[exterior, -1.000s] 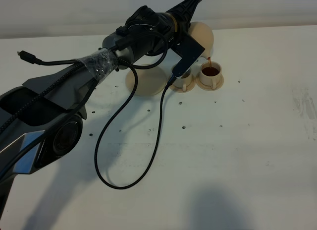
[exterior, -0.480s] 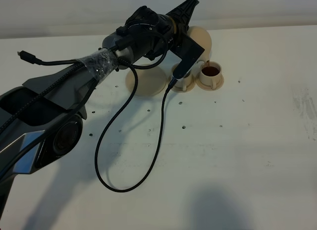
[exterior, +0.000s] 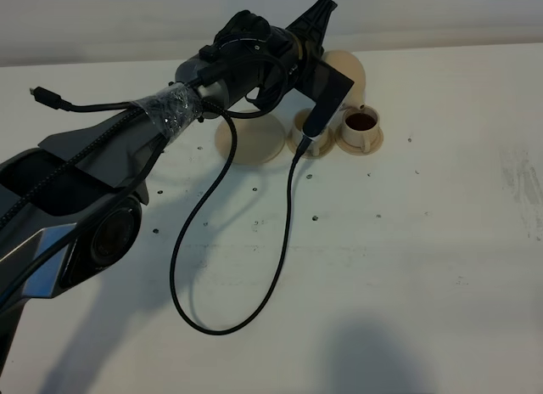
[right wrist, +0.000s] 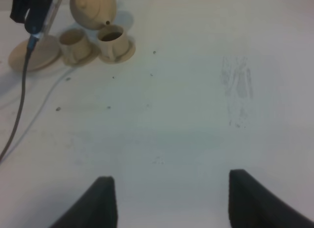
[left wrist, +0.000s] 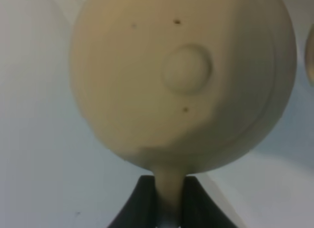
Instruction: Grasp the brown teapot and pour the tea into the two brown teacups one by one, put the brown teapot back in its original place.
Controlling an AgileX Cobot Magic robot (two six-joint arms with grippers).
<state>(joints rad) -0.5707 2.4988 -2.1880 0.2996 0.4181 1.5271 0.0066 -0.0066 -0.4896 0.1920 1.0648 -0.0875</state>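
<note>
The teapot (left wrist: pixel 181 80) is in the air, tipped forward with its lid knob (left wrist: pixel 186 68) facing the left wrist camera. It hangs just behind the two cups, its spout right over the cup that holds dark tea (exterior: pixel 361 122). No stream shows between them.

The left jaws are closed on the pot's loop handle (left wrist: pixel 169 186), a thin strip of ceramic pinched from both sides.

The pot is rigid and looks smooth, so it is likely slippery and brittle; a knock on a cup rim could chip either. With tea inside, its weight probably sits well out from the handle and shifts as it tilts. The pot may therefore try to swivel in so narrow a pinch. The handle is the only sound place to hold it: the belly looks too wide and round for the jaws. I cannot tell whether the lid is loose, but it might slip out at a steep tilt.

The other cup (right wrist: pixel 73 39) looks empty and stands just beside the full one. The wide saucer (exterior: pixel 250 139) next to it is bare, ready for the pot's return.

The right jaws are open over bare worktop (right wrist: pixel 196 115), well apart from everything.
</note>
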